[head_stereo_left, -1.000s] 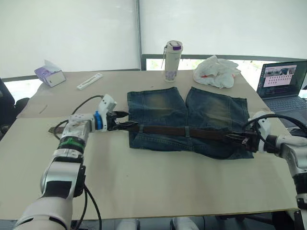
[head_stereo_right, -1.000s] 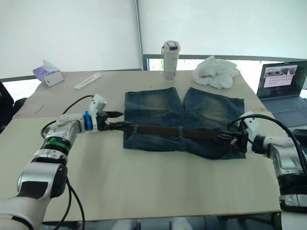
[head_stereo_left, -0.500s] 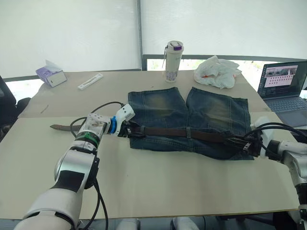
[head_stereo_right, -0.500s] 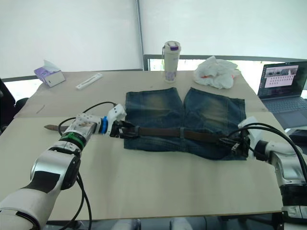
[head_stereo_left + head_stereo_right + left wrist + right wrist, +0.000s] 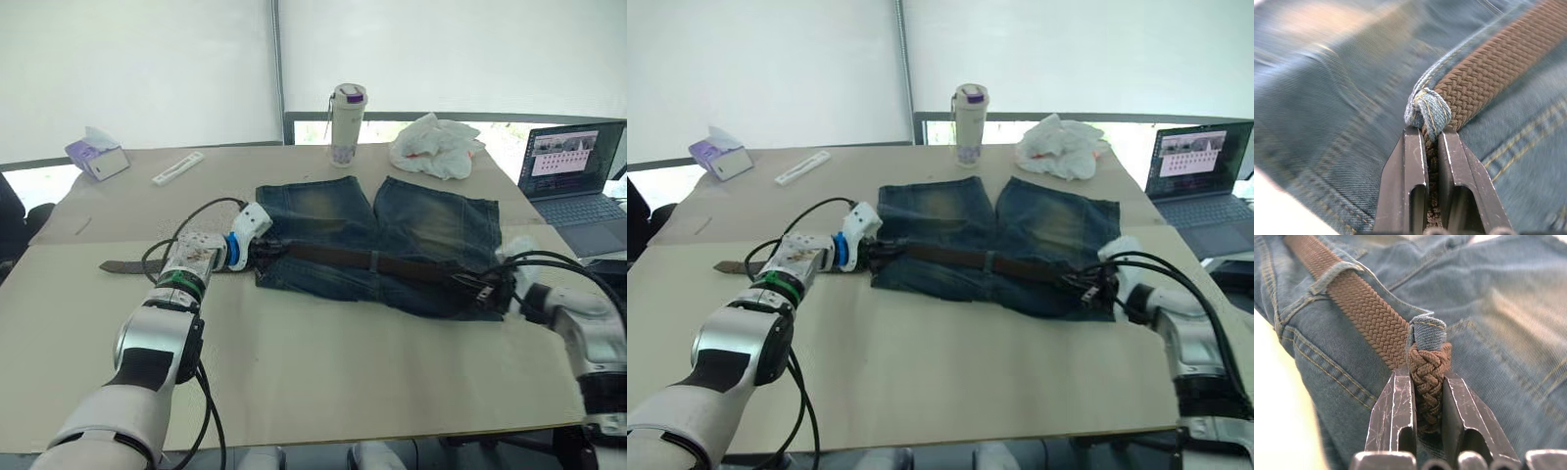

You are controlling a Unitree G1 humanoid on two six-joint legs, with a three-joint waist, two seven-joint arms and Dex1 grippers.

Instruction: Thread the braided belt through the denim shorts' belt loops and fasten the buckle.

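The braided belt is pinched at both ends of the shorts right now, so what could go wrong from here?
1. The left tool grips the braided belt right at a belt loop; pulling could bunch the loop and jam the strap.
2. The right tool pinches bunched braid beside another loop; it may snag.
3. The denim shorts lie loose on the table and might drag.
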